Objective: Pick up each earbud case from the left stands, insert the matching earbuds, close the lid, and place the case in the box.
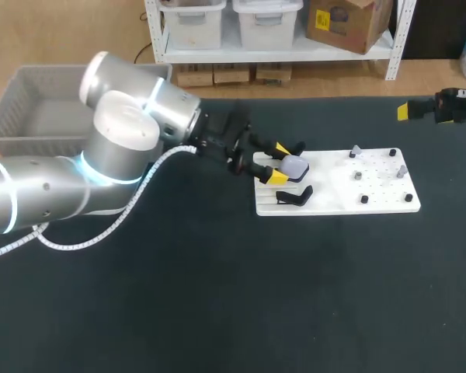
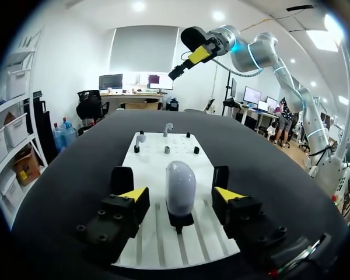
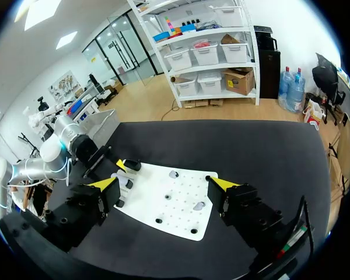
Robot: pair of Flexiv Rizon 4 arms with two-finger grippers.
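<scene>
Left gripper (image 2: 181, 196) spread wide either side of the pale earbud case (image 2: 180, 185), not touching; case upright on its black stand (image 2: 179, 220), long axis vertical; right gripper (image 3: 163, 184) open too.

A black bench (image 1: 217, 311) carries a white perforated board (image 1: 338, 202), which lies at 1 o'clock from the bench's middle. Small black pegs (image 1: 364, 199) stand upright on the board's 3 o'clock half.
</scene>
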